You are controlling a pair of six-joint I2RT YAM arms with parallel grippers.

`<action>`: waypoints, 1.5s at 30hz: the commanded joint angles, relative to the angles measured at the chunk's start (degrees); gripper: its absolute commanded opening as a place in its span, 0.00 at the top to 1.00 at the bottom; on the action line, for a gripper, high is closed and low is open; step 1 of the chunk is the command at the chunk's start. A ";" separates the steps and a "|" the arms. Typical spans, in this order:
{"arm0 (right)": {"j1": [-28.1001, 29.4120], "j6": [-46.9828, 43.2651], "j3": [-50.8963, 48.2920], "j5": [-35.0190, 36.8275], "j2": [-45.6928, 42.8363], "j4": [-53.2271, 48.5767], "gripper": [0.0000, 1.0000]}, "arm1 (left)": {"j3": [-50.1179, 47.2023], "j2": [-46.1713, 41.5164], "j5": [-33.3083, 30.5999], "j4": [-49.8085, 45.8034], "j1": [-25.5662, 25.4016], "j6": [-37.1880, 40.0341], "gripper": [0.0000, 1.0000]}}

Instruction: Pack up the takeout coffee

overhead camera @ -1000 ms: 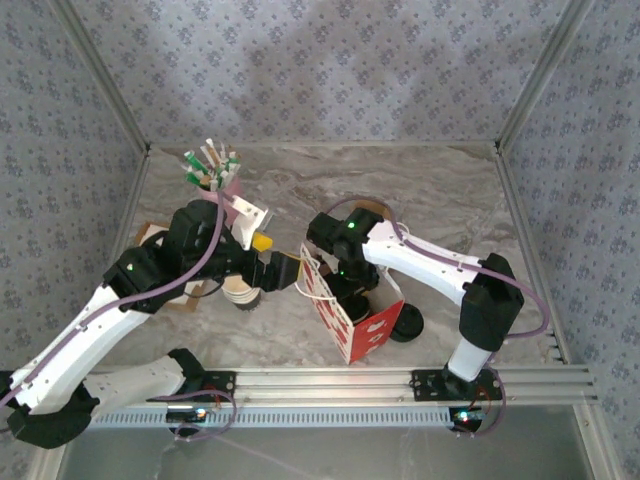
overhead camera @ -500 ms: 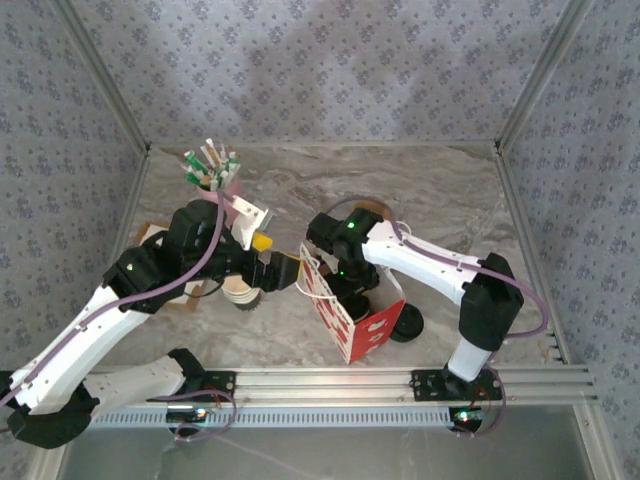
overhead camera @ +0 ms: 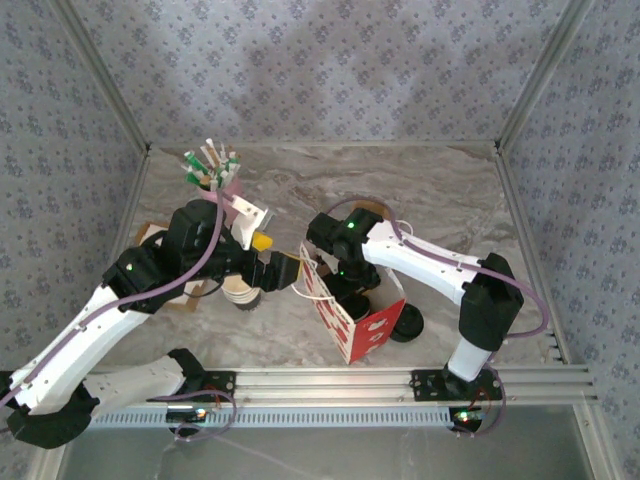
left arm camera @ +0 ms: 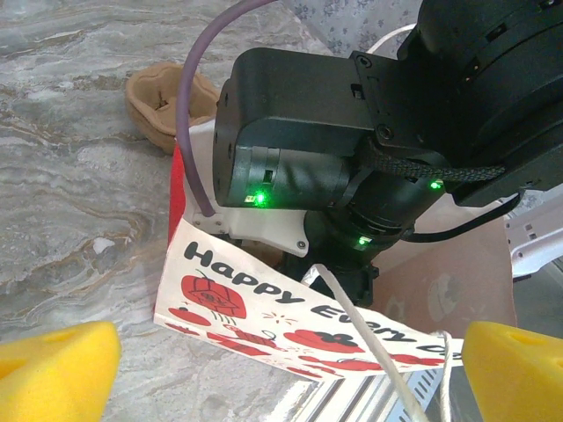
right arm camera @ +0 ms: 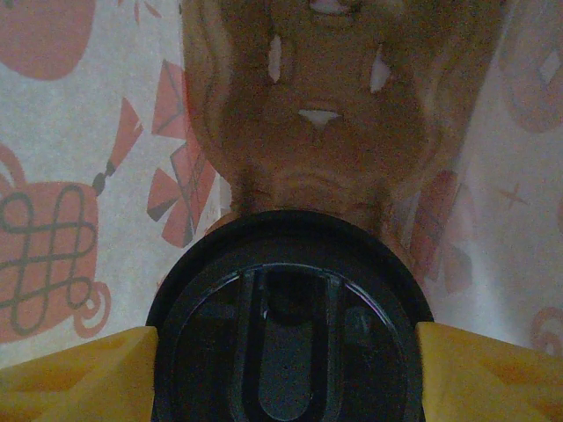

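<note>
The marble tabletop (overhead camera: 420,190) carries everything, walled in by patterned panels. Across it reach the two arms: the left arm (overhead camera: 110,310) slants in from the near left corner, and the right arm (overhead camera: 430,258) bends over from the right, its black wrist dipped into the mouth of the bag.

The red-and-white paper bag (overhead camera: 362,330) stands open between them near the front edge, and the printed side facing the left wrist camera starts with "Happy". A white string handle (left arm camera: 369,352) loops over that rim.

From the right wrist you look straight down into the bag, with its printed walls on either side. A brown moulded cardboard carrier (right arm camera: 308,123) lies at the bottom, and the takeout coffee (right arm camera: 286,343) sits in front of it, only its round black lid showing.

The right claw (right arm camera: 283,374) straddles that lid, with a yellow pad (right arm camera: 75,374) hard up against each side of it. I cannot tell whether the pads press on the cup or stand just clear.

The left claw (left arm camera: 281,374) gapes wide just beside the bag's top edge, gripping nothing, with the rim and string handle seen between its yellow pads (left arm camera: 53,369).

At the back left stands a pink cup (overhead camera: 215,180) stuffed with green-and-white sachets. A loose black lid (overhead camera: 409,325) rests on the tabletop, touching the bag's right side.
</note>
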 commanded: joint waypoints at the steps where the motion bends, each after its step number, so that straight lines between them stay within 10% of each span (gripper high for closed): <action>1: 0.33 -0.21 0.15 0.05 0.12 -2.81 0.25 | 2.15 -0.06 -0.27 -0.43 -0.33 0.85 0.01; 45: 0.92 0.32 0.96 1.44 -1.79 -4.20 0.18 | 1.79 0.24 -0.64 0.06 -0.29 0.85 0.01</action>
